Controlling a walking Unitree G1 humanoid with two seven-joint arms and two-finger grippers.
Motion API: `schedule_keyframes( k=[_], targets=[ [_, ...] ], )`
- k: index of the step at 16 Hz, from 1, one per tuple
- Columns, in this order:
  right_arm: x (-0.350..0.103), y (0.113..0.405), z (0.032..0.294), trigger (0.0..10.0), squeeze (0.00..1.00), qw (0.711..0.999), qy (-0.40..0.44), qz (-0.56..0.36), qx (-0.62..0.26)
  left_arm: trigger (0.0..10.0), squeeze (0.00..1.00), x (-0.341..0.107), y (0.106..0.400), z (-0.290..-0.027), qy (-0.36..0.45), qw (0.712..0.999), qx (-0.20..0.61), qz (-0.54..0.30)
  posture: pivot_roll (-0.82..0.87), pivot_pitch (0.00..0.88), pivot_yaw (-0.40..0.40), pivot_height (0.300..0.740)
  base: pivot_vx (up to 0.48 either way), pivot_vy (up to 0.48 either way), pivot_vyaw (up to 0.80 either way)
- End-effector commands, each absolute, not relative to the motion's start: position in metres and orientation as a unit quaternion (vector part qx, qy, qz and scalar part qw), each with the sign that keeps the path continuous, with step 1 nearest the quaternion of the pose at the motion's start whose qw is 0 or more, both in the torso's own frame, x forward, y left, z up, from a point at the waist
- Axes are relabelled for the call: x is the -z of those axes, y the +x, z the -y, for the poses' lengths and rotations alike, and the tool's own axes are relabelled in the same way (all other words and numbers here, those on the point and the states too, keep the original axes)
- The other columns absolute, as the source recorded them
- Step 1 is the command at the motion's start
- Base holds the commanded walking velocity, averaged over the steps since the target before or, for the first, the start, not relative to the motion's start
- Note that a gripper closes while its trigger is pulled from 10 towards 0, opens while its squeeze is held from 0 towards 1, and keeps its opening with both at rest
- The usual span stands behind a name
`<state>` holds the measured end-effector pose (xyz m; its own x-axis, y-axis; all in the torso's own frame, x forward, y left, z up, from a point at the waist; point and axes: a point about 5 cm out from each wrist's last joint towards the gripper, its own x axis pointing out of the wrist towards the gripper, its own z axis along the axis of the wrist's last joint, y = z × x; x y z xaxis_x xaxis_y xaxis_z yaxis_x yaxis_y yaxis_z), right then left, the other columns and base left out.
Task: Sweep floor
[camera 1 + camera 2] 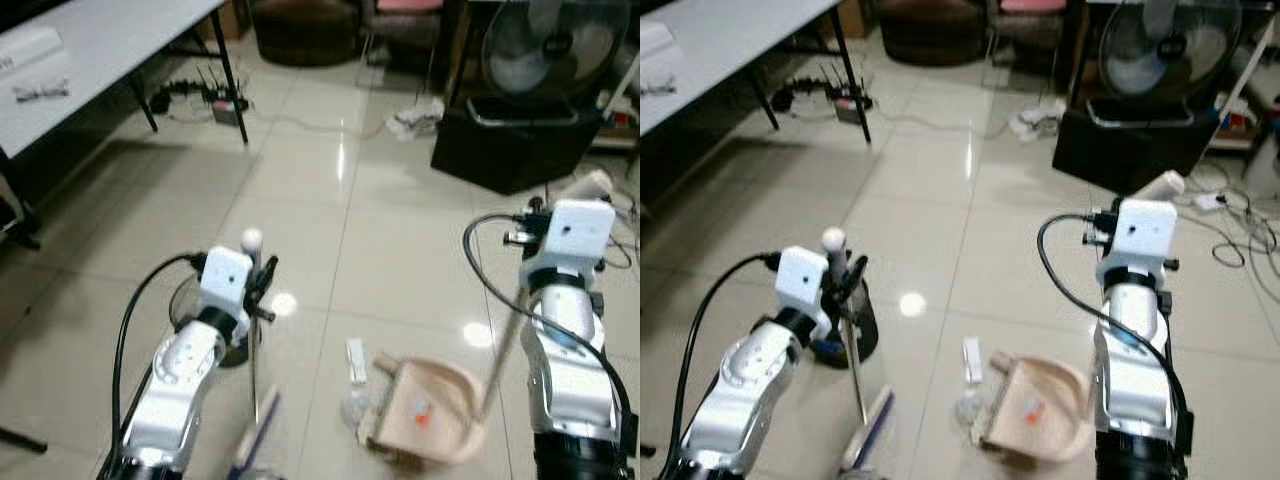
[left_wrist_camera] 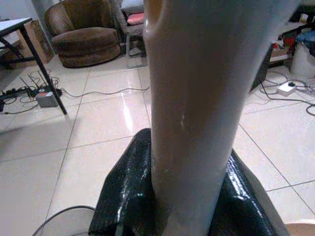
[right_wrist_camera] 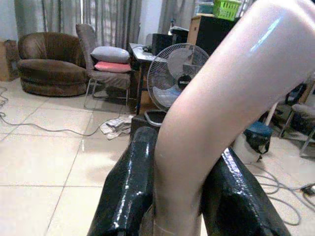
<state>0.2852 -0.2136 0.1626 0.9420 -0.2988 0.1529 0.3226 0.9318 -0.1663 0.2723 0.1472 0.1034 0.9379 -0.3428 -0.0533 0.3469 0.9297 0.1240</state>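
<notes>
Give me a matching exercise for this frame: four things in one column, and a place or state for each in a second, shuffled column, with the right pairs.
Things:
1. broom
2. dustpan
3. fan
4. white table

Places or states:
A. on the dark box, ahead on the robot's right
B. on the floor, handle in the right gripper
C. ahead on the robot's left, on black legs
D. handle in the left gripper, head on the floor

Pairs: 1-D, 2-B, 3-A, 4-C
</notes>
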Motion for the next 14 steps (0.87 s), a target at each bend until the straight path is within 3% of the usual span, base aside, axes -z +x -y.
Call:
schedule_keyframes(
  k=[1,14],
  targets=[
    [-0.172,0.283,0.212,10.0,0.00,0.980,-0.097,0.080,0.156,10.0,0.00,-0.111,0.274,-0.150,0.075,0.982,0.172,-0.001,-0.02,0.040,0.054,0.740,0.000,0.000,0.00],
    [-0.165,0.279,0.202,10.0,0.00,0.987,-0.073,0.070,0.123,10.0,0.00,-0.113,0.277,-0.149,0.072,0.982,0.175,0.001,-0.02,0.048,0.059,0.740,0.000,0.000,0.00]
  ],
)
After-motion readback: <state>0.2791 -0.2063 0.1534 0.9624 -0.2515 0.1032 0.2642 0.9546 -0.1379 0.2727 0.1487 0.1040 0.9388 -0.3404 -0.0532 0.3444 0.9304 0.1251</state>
